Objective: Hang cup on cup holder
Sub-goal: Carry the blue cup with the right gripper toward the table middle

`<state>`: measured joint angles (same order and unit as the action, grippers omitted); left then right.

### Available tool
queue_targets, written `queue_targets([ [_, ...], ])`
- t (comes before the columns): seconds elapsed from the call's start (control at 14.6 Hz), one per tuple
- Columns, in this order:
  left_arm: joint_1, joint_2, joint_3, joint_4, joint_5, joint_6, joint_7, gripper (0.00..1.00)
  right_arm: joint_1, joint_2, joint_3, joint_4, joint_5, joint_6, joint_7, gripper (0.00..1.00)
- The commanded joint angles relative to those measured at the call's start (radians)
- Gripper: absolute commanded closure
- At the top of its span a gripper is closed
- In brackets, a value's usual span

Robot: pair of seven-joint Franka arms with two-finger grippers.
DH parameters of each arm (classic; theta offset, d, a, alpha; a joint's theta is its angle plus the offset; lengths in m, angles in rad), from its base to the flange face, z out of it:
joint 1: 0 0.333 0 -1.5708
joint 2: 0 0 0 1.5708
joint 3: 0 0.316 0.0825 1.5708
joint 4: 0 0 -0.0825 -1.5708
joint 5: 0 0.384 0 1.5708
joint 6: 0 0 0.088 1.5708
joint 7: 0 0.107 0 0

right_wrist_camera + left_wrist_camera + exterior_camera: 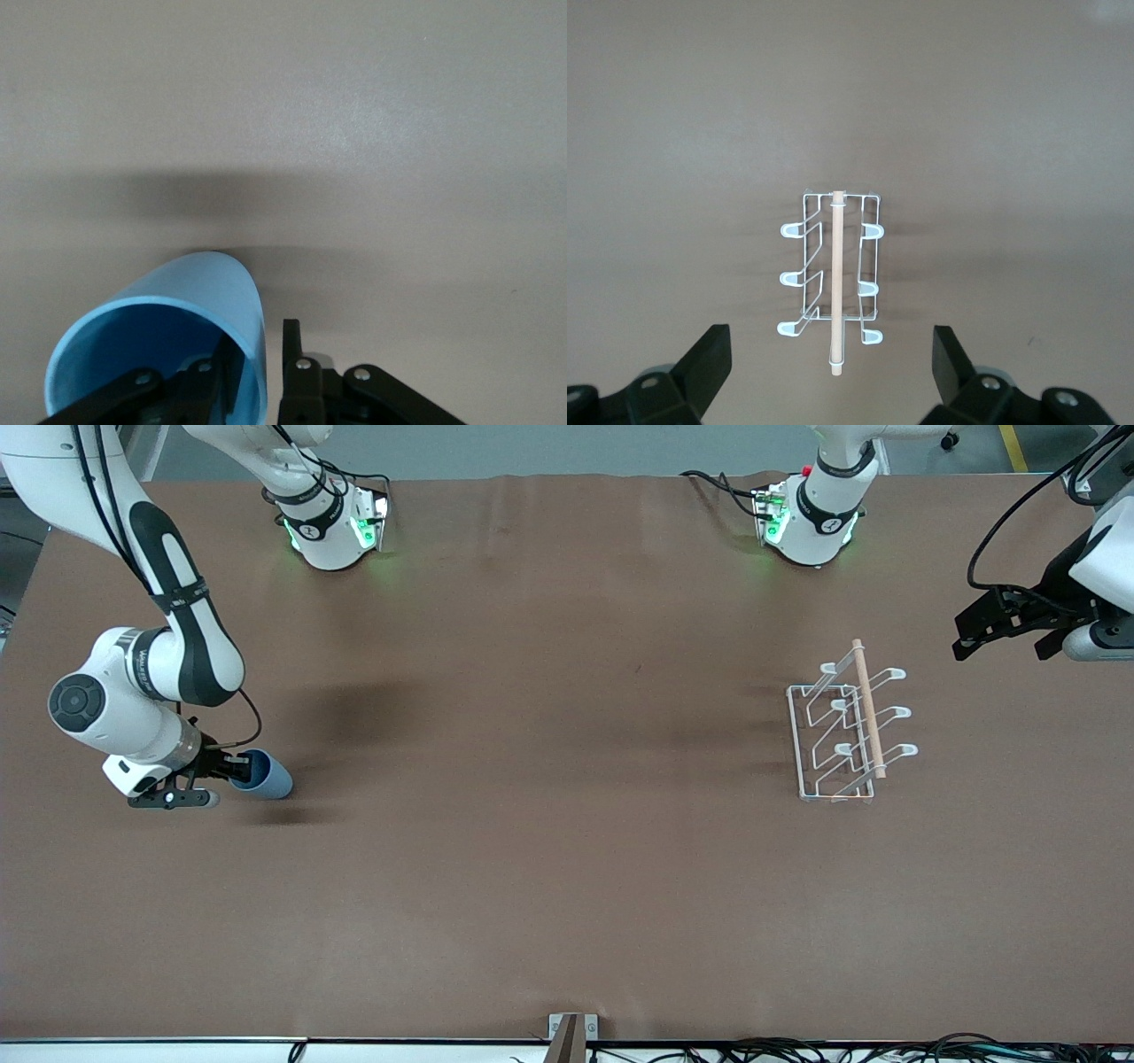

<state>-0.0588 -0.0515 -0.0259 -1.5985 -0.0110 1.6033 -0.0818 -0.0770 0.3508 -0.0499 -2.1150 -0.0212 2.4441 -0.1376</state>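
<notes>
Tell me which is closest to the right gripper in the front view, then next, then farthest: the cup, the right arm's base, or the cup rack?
1. The cup: the right gripper has one finger inside its rim and one outside.
2. The right arm's base: at the table's edge where the robots stand.
3. The cup rack: toward the left arm's end of the table.

— What do you see on the cup [263,774]?
— Matt, smooth, plastic-looking blue. Your cup holder [846,726] is white-coated wire with a pale bare wooden rod [868,707].
— The table [549,850]?
— Matt brown covering, faintly creased.
</notes>
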Motion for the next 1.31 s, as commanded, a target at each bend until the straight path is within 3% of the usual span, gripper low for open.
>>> queue_targets([
  [0.0,-0.003,-0.007,0.003,0.002,0.003,-0.008,-0.006,0.0,-0.009,0.002,0.01,0.026,0.0,-0.02,0.016,0.86],
  [0.07,-0.001,-0.007,0.003,0.0,0.003,-0.008,-0.006,0.0,-0.01,0.001,0.012,0.035,0.003,-0.039,0.018,0.99],
  [0.27,-0.003,-0.007,0.003,0.002,0.003,-0.008,-0.006,0.0,-0.001,-0.018,0.01,0.11,0.073,-0.195,0.007,1.0],
  [0.82,-0.003,-0.007,0.001,0.003,0.003,-0.008,-0.006,0.0,0.011,-0.098,0.015,0.263,0.081,-0.44,0.004,1.0],
  [0.89,-0.003,-0.007,0.001,0.003,0.003,-0.008,-0.003,0.0,0.014,-0.13,0.016,0.264,0.131,-0.45,0.006,1.0],
  [1.1,-0.003,-0.007,0.001,0.008,0.002,-0.008,0.011,0.0,0.025,-0.17,0.035,0.273,0.392,-0.497,0.007,1.0],
  [1.24,-0.004,-0.007,0.0,0.006,0.003,-0.008,0.02,0.0,0.057,-0.185,0.045,0.274,0.487,-0.504,0.016,1.0],
])
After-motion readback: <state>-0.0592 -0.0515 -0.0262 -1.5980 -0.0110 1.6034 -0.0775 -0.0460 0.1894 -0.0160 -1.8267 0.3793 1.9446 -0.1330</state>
